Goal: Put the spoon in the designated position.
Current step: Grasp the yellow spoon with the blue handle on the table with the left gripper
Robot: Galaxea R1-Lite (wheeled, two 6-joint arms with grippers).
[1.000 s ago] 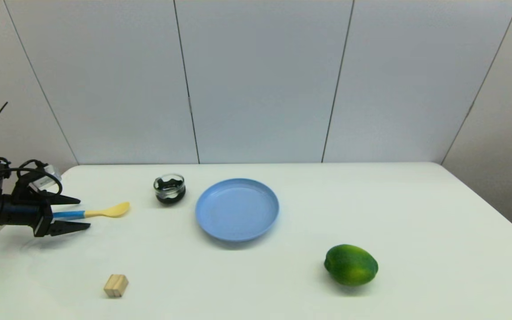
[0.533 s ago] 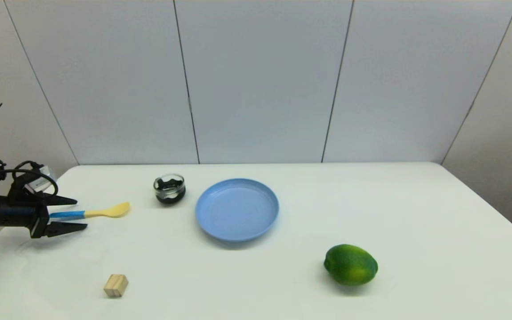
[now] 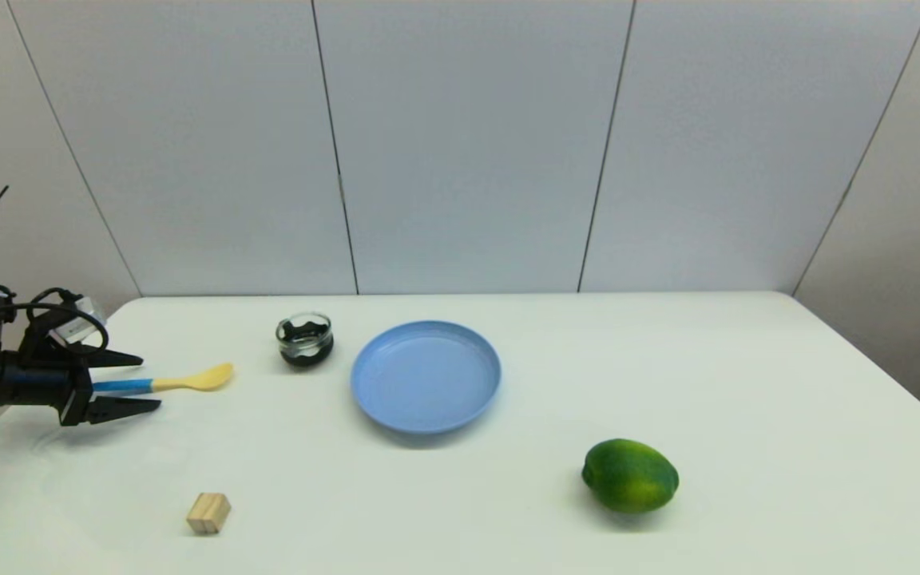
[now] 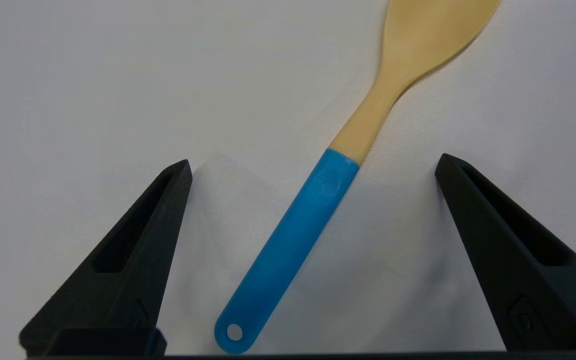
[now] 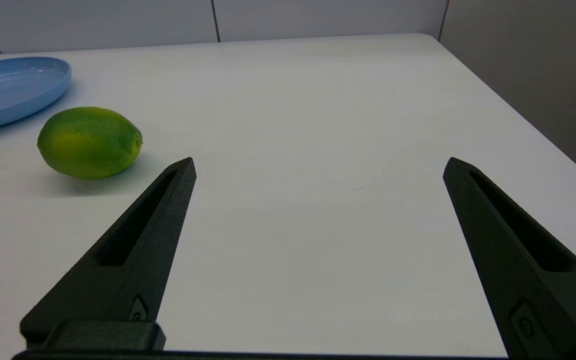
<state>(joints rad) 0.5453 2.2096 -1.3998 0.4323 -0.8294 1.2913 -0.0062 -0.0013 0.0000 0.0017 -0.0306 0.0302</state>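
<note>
While the white table (image 3: 747, 383) stretches smooth and matte under even light, pale grey wall panels (image 3: 468, 144) with thin dark seams close off the room behind it. Near the table's left edge lies the spoon (image 3: 164, 382), flat on bare tabletop, its pale yellow bowl pointing toward a small glass jar (image 3: 304, 339) of dark contents and a round light-blue plate (image 3: 426, 375) beyond. Its bright blue handle, with a small hole at the end, runs back between the fingers of the left gripper (image 3: 144, 383), which are spread wide on either side without touching it. A small wooden block (image 3: 208, 513) sits near the front left, and a green lime (image 3: 630, 475) rests well apart at the front right. From its own wrist view, the right gripper (image 5: 318, 167) hangs low over open tabletop beside the lime, fingers also spread wide, holding nothing.
</note>
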